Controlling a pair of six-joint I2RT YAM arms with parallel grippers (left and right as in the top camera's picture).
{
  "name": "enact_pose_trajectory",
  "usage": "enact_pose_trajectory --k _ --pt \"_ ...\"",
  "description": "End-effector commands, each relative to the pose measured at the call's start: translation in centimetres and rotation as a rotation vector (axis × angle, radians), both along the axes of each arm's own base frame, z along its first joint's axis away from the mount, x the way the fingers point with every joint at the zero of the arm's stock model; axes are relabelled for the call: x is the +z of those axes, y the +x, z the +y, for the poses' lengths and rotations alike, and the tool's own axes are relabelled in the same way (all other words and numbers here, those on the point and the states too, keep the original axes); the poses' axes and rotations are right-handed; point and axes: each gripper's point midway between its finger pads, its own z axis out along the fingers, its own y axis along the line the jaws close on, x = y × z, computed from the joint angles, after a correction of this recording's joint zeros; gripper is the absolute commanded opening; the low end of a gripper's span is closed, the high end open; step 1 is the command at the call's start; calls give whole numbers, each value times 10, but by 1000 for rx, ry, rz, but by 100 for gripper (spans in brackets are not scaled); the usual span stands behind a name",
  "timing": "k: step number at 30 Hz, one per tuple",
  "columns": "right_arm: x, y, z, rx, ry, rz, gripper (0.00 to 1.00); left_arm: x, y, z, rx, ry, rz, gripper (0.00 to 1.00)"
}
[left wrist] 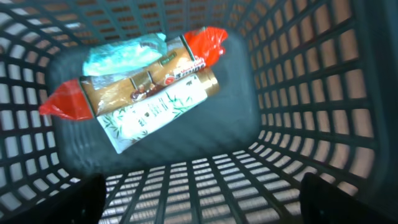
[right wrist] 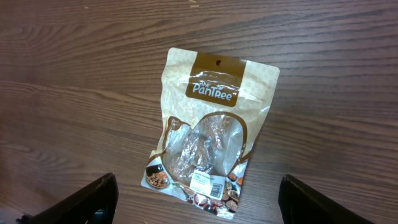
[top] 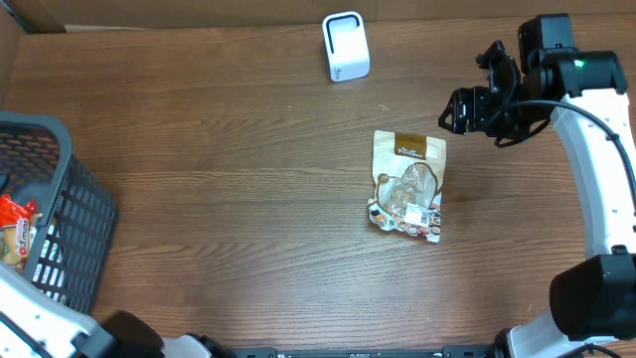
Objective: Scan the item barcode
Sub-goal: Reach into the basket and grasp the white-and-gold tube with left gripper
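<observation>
Both grippers stand wide apart, empty: the left gripper [left wrist: 199, 200] hangs over the basket [top: 62, 214], the right gripper [top: 460, 109] hovers near the snack pouch [top: 408, 186], which lies flat on the table [top: 219, 199], well apart from the white scanner [top: 345, 47].

Desk [top: 229, 199]: dark brown wood-grain top, bare over most of its middle and near side. Right of centre a snack pouch [top: 408, 186] lies flat, printed face up, with its brown header band toward the far edge, a clear window in the middle and a small white sticker near the lower end. A small white scanner [top: 345, 47] stands upright by the far edge, well apart from the pouch, and a dark mesh basket [top: 70, 214] sits at the left edge, partly cut off by the frame.
</observation>
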Motion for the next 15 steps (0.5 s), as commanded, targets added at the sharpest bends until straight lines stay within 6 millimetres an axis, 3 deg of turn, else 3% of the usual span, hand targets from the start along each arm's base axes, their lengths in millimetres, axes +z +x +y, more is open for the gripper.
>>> enact_pose_trajectory --k 1,8,12,15 --pt "4 1 1 11 -4 -17 83 -27 10 8 -39 -80 48 88" --pt "4 0 1 11 -1 -16 83 -66 14 26 -51 -96 134 87" --pt "4 0 1 11 -1 -16 83 -92 6 34 -38 -79 204 88" --pt "4 0 1 11 -1 -15 83 -133 0 43 -74 -58 288 88"
